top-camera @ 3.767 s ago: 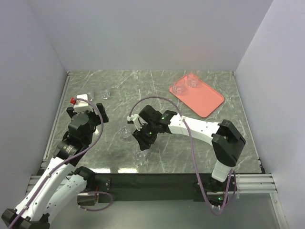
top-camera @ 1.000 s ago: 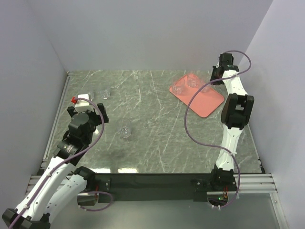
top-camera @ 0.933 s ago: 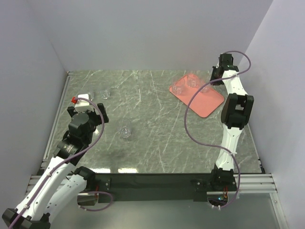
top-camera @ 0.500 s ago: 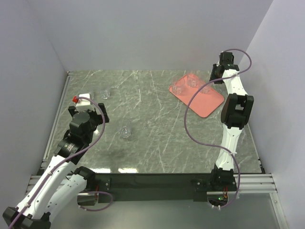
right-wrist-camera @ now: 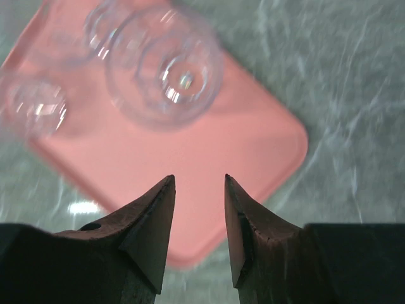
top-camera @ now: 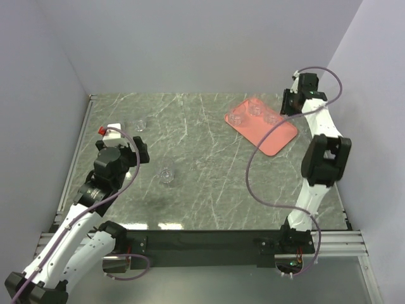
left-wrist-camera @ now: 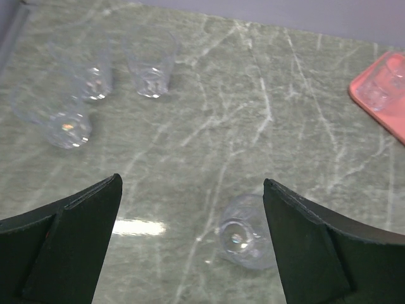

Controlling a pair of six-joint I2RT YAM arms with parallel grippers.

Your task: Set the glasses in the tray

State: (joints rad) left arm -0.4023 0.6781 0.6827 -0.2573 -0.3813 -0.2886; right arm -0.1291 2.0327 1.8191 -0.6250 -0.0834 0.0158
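The smooth salmon tray (top-camera: 275, 136), a round-cornered rectangle with a low rim at 1 o'clock on the green veined table (top-camera: 215, 190), holds three clear round glasses (top-camera: 255, 109), which look blurred under the right gripper (right-wrist-camera: 199, 180), whose jaws stand slightly apart and empty. The left gripper (left-wrist-camera: 191, 190) gapes wide and empty; only its camera shows three far glasses (left-wrist-camera: 150, 66) clearly at 10 o'clock, with a lone glass (left-wrist-camera: 243, 237) left of the table's centre.

Clear, glossy glasses (left-wrist-camera: 150, 63) are glinting on the matt plastic-looking tray (right-wrist-camera: 253, 133); the polished, marble-patterned table (top-camera: 209, 171) is reflecting light.
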